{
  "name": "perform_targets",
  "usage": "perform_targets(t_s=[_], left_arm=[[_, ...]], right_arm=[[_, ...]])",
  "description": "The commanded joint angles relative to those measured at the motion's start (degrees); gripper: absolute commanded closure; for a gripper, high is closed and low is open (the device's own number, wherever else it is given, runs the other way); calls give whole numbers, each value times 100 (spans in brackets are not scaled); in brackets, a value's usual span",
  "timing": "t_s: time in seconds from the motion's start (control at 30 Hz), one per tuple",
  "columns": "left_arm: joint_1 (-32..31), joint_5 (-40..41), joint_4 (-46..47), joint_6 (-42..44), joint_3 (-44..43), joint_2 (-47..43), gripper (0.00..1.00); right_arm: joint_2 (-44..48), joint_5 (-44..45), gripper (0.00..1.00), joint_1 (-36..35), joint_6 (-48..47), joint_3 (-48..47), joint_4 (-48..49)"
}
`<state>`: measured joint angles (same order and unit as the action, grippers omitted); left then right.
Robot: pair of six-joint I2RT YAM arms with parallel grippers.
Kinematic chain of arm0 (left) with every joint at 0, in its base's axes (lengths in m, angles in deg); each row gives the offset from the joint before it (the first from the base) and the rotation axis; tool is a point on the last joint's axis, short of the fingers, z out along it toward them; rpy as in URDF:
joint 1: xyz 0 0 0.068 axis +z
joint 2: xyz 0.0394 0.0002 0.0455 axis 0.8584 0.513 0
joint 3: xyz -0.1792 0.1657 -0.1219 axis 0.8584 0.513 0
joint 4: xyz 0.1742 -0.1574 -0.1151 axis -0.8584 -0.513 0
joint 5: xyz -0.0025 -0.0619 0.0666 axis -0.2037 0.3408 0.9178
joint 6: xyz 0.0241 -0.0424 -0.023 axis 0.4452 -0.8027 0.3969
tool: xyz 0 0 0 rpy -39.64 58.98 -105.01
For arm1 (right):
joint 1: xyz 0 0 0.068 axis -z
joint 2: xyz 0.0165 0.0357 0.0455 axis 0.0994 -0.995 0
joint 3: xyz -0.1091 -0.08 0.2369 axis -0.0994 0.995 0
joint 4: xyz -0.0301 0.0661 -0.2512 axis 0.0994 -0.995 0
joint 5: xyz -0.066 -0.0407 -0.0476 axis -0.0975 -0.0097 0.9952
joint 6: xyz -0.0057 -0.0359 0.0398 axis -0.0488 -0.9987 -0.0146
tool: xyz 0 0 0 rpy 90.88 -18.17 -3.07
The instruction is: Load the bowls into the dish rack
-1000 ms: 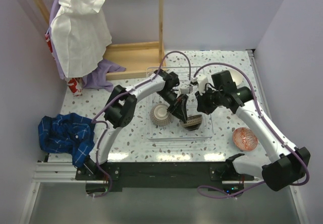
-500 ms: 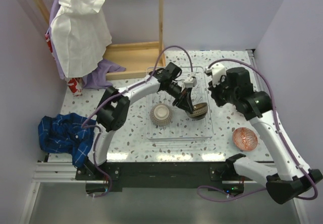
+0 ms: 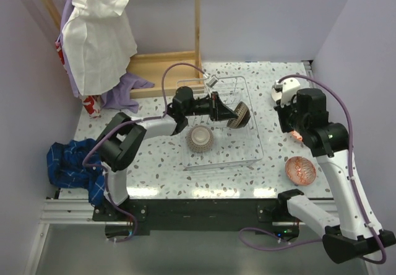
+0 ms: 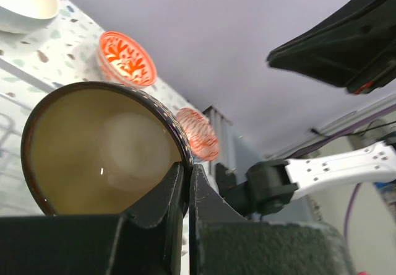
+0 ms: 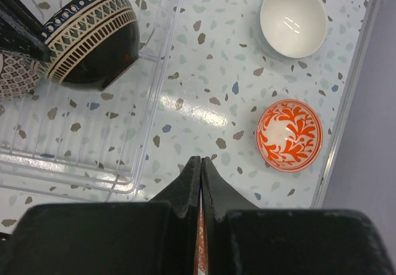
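From above, the left hand [image 3: 224, 109] has swung the dark patterned bowl [image 3: 239, 114] from the near middle of the dish rack [image 3: 254, 140] toward its far right corner within the last second, tipping it on edge between the tines, while the right arm has pulled back clear of the rack; a judgement from this: the second bowl is close to being seated and the right arm is free for another. The wire rack on the bench [image 3: 154, 170] also holds 1 pale patterned bowl [image 3: 200, 139], rim down at its left side; an orange-patterned bowl [image 3: 301, 170] waits on the bench to the right. The left wrist view shows the left hand's fingers [image 4: 159, 194] pinched almost together on the dark bowl's rim, its tan inside facing the lens, with 2 orange bowls and a white one beyond. The right wrist view shows the right hand [image 5: 200, 166] fully closed and holding nothing, to the right of the rack, with a white bowl [image 5: 293, 20] and an orange bowl [image 5: 289, 135] unloaded on the bench.
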<state>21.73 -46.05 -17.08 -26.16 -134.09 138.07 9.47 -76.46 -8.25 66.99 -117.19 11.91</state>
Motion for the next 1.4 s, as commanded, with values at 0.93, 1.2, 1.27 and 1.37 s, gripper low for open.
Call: perform_targets(t_s=[0.93, 1.2, 1.27, 1.37], left_arm=[[-504, 1865, -292, -3667, 979, 217, 100], [-583, 2102, -741, -4343, 1023, 473, 100], [-592, 2120, -784, -4353, 1058, 403, 100], [-461, 2094, -1310, -4309, 1146, 139, 100]], right_arm=[[-990, -1369, 100, -2, -86, 627, 425], [-1069, -1413, 100, -46, 2, 688, 461], [-1095, -1413, 100, -46, 2, 671, 461], [-1157, -1431, 100, -63, 11, 635, 496]])
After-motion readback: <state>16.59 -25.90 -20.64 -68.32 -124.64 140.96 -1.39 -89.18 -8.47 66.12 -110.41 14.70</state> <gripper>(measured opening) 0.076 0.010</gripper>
